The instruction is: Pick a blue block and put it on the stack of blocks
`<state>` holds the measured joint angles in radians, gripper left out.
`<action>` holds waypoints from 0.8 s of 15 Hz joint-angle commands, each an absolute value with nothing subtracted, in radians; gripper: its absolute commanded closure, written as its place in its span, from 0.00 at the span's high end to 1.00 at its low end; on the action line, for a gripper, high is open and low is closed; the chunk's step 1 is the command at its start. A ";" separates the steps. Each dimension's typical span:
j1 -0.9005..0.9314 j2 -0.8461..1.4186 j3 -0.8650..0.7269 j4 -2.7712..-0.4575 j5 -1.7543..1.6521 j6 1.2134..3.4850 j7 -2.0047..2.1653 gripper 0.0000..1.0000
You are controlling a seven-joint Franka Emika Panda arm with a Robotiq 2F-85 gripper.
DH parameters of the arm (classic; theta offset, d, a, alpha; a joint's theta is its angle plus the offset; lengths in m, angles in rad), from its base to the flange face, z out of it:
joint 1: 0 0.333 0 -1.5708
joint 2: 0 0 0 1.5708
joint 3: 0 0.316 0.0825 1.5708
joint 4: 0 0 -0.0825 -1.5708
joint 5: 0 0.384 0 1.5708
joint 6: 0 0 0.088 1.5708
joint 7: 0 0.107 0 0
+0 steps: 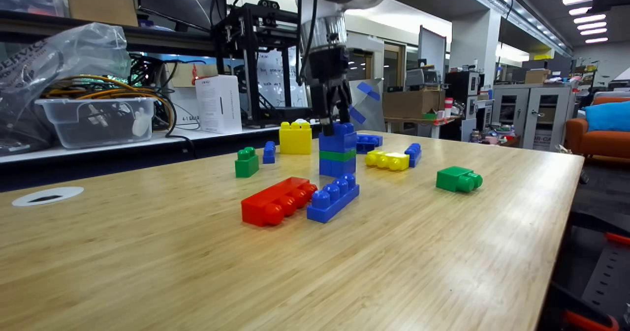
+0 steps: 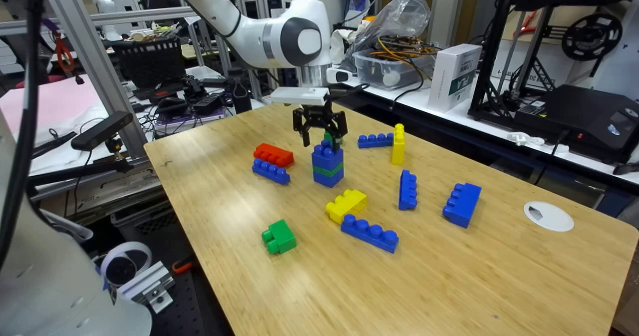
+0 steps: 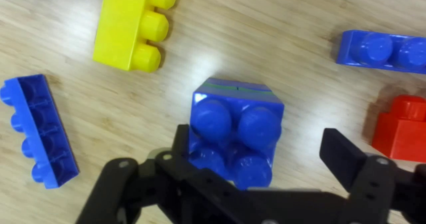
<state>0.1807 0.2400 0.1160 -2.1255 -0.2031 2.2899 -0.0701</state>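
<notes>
Blue block: four studs up, level atop stack. Stack: upright, thin green layer over blue.

A lab: 3D printer, spool, tangled cables

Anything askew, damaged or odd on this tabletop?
Nothing looks damaged; the blue block appears level on the stack of blocks. Around it, the red brick, one green brick and one yellow brick look tipped over, studs sideways.

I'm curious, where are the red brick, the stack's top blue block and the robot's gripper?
Red brick (image 1: 274, 192): in an exterior view, on its smooth upper side.
Blue block (image 3: 234, 143): in the wrist view, on its top, amid the studs.
Gripper (image 2: 321, 144): in an exterior view, midway between its fingertips.
</notes>
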 commanded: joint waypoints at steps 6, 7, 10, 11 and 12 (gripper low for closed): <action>0.201 0.044 0.160 -2.139 -0.224 2.163 -0.083 1.00; 0.201 0.023 0.164 -2.142 -0.219 2.149 -0.079 1.00; 0.202 -0.036 0.176 -2.146 -0.191 2.096 -0.077 1.00; 0.202 -0.057 0.178 -2.146 -0.176 2.073 -0.088 1.00; 0.203 -0.076 0.181 -2.150 -0.166 2.059 -0.086 1.00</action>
<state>0.2072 -0.0281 0.1727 -2.1288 -0.2034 2.0975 -0.0702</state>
